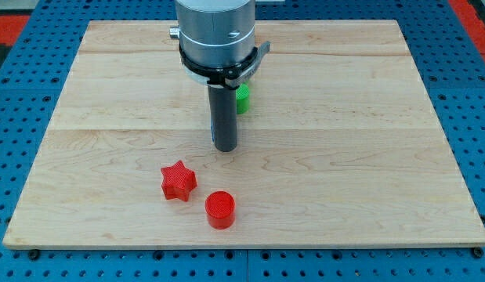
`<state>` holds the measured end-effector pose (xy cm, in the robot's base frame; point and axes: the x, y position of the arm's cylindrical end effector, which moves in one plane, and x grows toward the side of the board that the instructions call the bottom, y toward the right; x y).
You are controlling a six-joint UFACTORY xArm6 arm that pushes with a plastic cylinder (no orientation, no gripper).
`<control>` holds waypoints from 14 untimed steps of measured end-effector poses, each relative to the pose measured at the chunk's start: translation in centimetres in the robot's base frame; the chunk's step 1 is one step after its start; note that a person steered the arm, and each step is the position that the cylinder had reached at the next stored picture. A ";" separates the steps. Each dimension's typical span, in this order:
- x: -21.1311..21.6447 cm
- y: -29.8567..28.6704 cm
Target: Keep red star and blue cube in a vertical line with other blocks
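Observation:
A red star (178, 180) lies on the wooden board (367, 157), below the middle and to the view's left. A red cylinder (220, 210) stands just to its lower right, close but apart. A green block (243, 98) shows partly behind the rod near the board's middle; its shape is mostly hidden. My tip (225, 148) rests on the board below the green block and above and right of the red star, touching neither. Only a thin sliver of the blue cube shows at the rod's left edge; the arm's body hides part of the board's top.
The board lies on a blue perforated table (15, 141). The arm's grey cylindrical body (215, 31) hangs over the board's top middle.

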<state>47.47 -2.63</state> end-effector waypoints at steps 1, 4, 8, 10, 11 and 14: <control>0.0 -2.3; 1.6 -11.7; 9.3 -7.3; 9.4 -3.0; 9.4 -2.9; 7.5 -3.3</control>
<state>54.92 -5.92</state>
